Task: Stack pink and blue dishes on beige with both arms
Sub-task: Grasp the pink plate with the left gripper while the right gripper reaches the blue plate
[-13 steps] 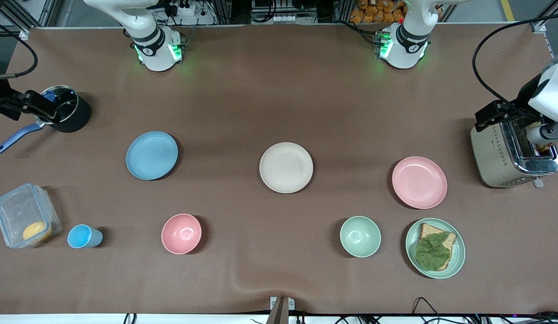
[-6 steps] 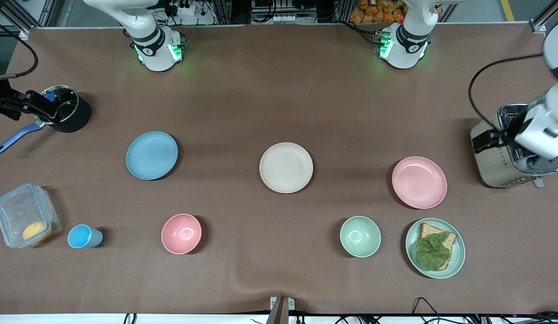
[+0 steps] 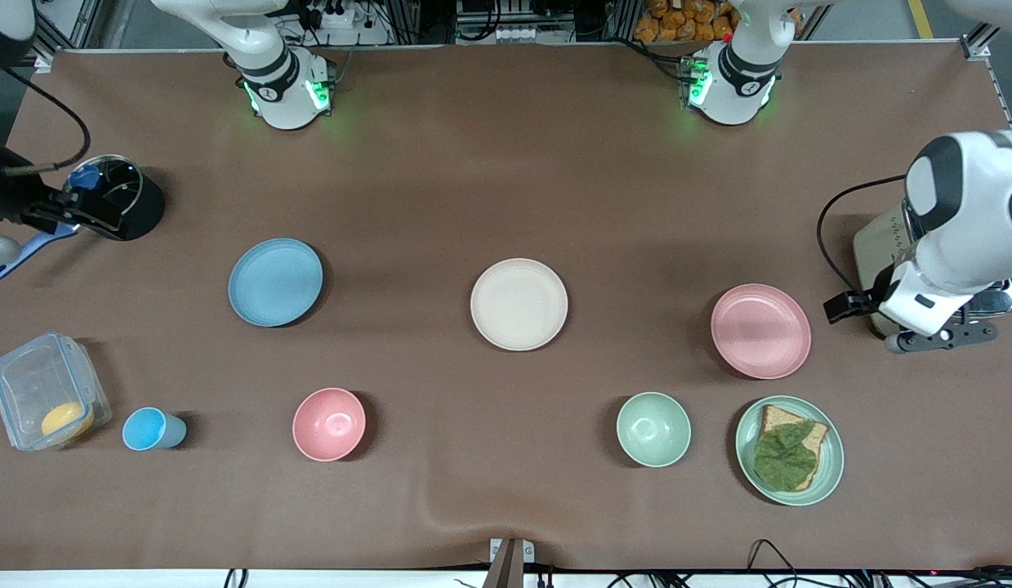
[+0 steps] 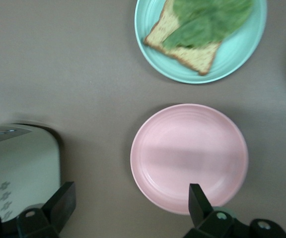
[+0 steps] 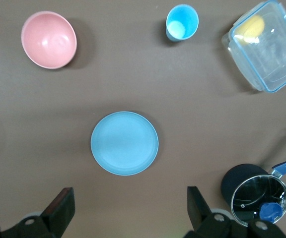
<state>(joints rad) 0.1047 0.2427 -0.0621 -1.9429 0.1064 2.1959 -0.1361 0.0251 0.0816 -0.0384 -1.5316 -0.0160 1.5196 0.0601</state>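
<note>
Sitting bare at the middle of the tabletop (image 3: 506,163), the beige plate (image 3: 519,304) serves as the landmark. The blue plate (image 3: 275,282) lies flat, well apart from the beige plate toward the right arm's end. The pink plate (image 3: 760,331) lies flat, well apart from the beige plate toward the left arm's end and slightly nearer the front camera. None of the three plates touches another.

The left tool (image 4: 128,210) hangs in the air toward the left arm's end from the beige plate, over the strip of tabletop between the pink plate and the toaster (image 4: 16,163); its fingers (image 4: 198,201) are spread wide and grasp nothing. The right tool (image 5: 128,206) hangs toward the right arm's end from the beige plate, over the tabletop by the black pot (image 3: 113,196); its fingers (image 5: 196,201) are likewise spread and grasp nothing.

Nearer the front camera than the beige plate lie a pink bowl (image 3: 329,424) and a green bowl (image 3: 653,429). A green plate (image 3: 828,474) with toast (image 3: 779,420) and a leaf (image 3: 783,459) lies just beside the green bowl. A blue cup (image 3: 150,429) and a clear box (image 3: 44,392) lie toward the right arm's end.
</note>
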